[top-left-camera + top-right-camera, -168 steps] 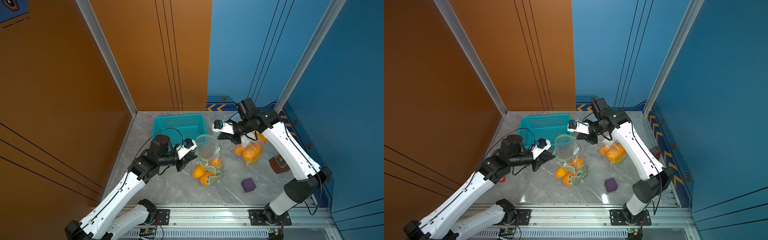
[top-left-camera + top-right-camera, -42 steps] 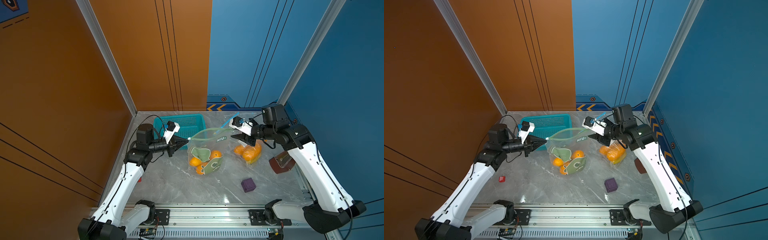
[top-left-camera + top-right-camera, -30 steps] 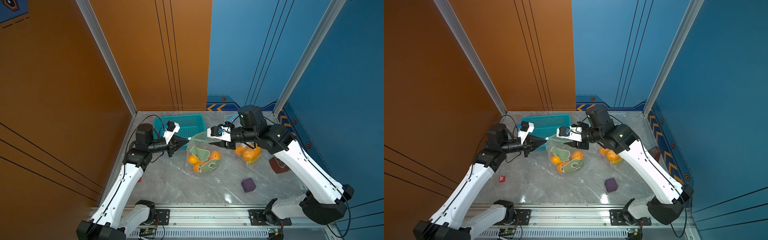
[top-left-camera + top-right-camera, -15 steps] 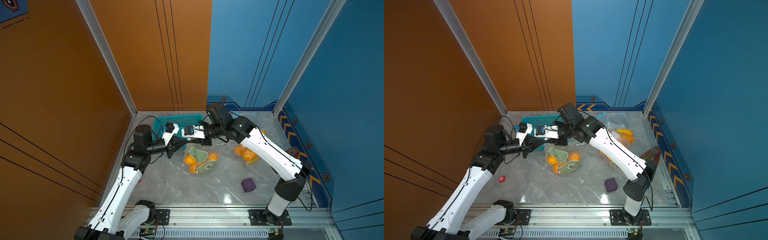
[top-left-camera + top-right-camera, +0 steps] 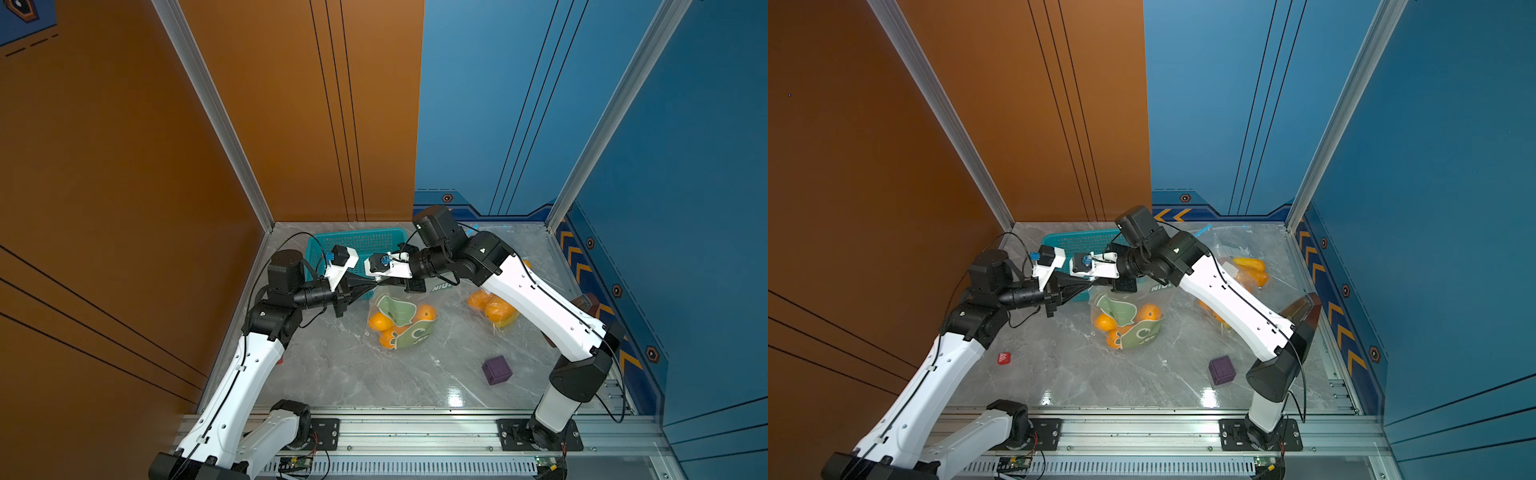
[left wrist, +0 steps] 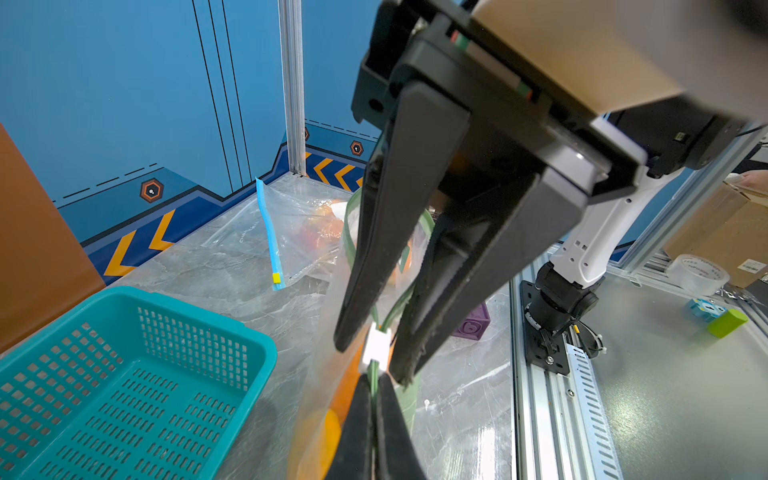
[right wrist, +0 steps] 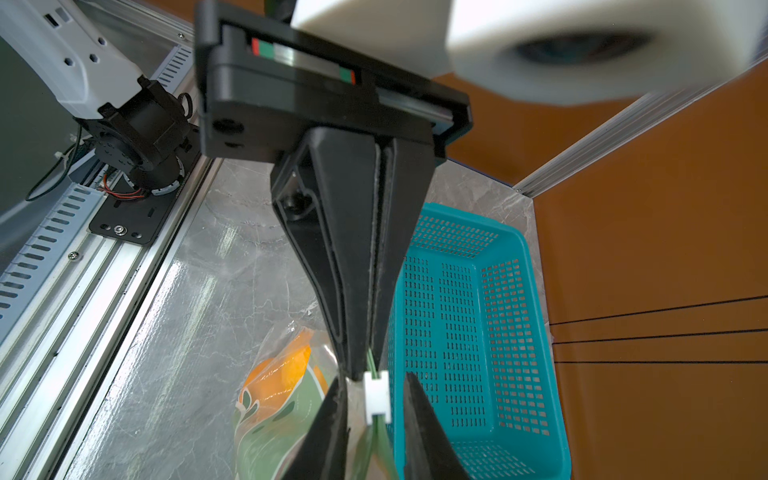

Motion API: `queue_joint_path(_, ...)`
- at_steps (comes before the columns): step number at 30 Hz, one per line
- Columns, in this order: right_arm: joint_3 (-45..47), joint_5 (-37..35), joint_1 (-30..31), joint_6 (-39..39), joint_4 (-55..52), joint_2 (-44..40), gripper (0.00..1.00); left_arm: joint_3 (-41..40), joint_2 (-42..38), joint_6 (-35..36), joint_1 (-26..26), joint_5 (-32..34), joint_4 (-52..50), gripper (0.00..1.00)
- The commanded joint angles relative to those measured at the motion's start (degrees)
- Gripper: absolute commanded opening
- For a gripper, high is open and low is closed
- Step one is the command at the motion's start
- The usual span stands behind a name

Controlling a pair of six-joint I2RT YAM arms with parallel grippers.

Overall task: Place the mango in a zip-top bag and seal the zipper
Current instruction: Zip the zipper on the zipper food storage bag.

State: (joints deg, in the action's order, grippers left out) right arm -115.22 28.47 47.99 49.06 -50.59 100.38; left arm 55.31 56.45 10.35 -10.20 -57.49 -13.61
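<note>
The zip-top bag (image 5: 401, 322) (image 5: 1129, 318), clear with a green print, hangs down to the marble floor in both top views. Orange fruit (image 5: 380, 322) lie inside it; which one is the mango I cannot tell. My left gripper (image 5: 373, 283) (image 6: 374, 380) is shut on the bag's green zipper edge. A white slider (image 6: 377, 347) (image 7: 377, 399) sits on the zipper just beyond those fingertips. My right gripper (image 5: 379, 281) (image 7: 374, 380) meets the left one tip to tip. Its jaws stand apart on either side of the slider, with a gap on each side.
A teal basket (image 5: 361, 243) stands right behind the two grippers. A second clear bag (image 5: 494, 309) with orange fruit and a blue zipper lies to the right. A purple cube (image 5: 496, 370) sits front right, a small red piece (image 5: 1004, 358) front left.
My right gripper has swung left across the bag's mouth until it faces the left gripper, its jaws, shut before, now partly open. The left gripper has moved up and back and closed anew on the bag's edge.
</note>
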Motion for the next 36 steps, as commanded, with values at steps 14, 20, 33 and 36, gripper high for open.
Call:
queue_joint_path(14, -2.4, -2.9, -1.0, 0.4, -5.2, 1.5, 0.0, -1.1, -2.4, 1.1, 0.0, 3.2, 0.1, 0.0)
queue_joint_path(20, 2.0, -2.6, -3.9, 1.0, -5.6, -3.4, 0.0, -1.8, -4.6, -0.6, 1.2, 11.8, 0.1, 0.0)
queue_joint_path(33, 12.8, -3.2, -12.2, 0.0, -5.8, -13.4, 0.0, -2.3, -5.0, -3.0, 2.3, 20.4, 0.2, 0.0)
queue_joint_path(36, 16.1, -3.2, -14.4, -0.4, -5.8, -15.6, 0.0, -2.3, -5.0, -3.3, 2.3, 21.8, 0.2, 0.0)
